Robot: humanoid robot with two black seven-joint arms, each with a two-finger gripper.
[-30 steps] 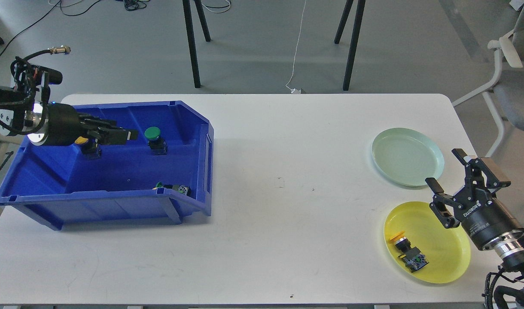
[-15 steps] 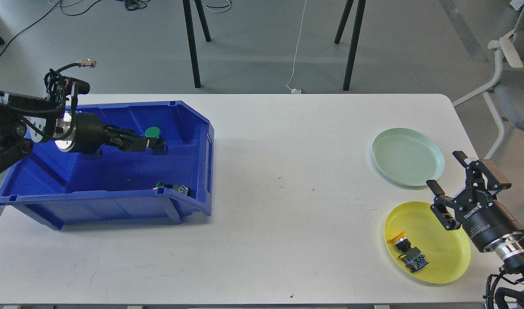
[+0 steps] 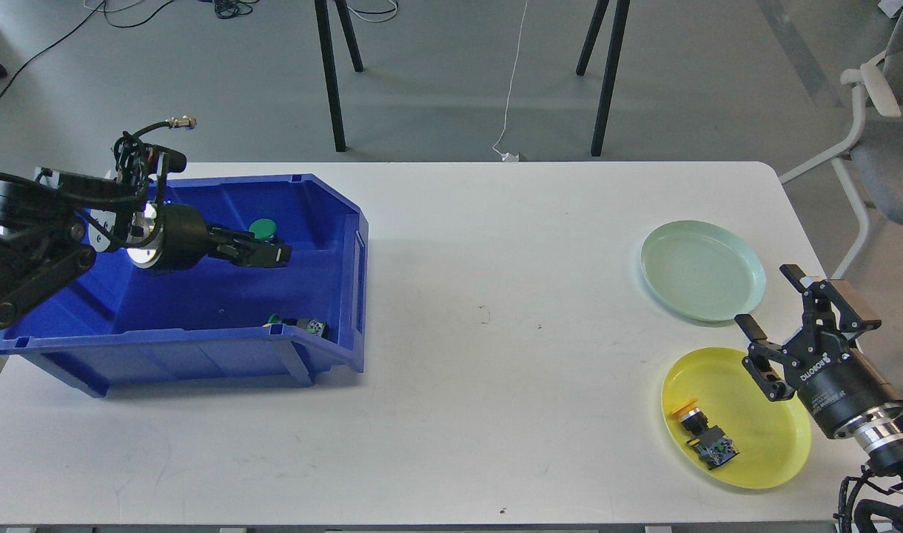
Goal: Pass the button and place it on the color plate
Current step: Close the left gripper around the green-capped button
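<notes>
A white surface (image 3: 451,355) stands on grey floor. Behind it: black legs (image 3: 331,74), a white cable (image 3: 512,81); a chair (image 3: 884,148) at right.

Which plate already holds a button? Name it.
The yellow plate, nearest me on the right: a yellow-capped button lies in it. The pale green plate behind holds none.

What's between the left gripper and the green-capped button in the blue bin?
Nothing visible. The left gripper is inside the blue plastic bin, right at the green-capped push button, partly covering its body.
</notes>
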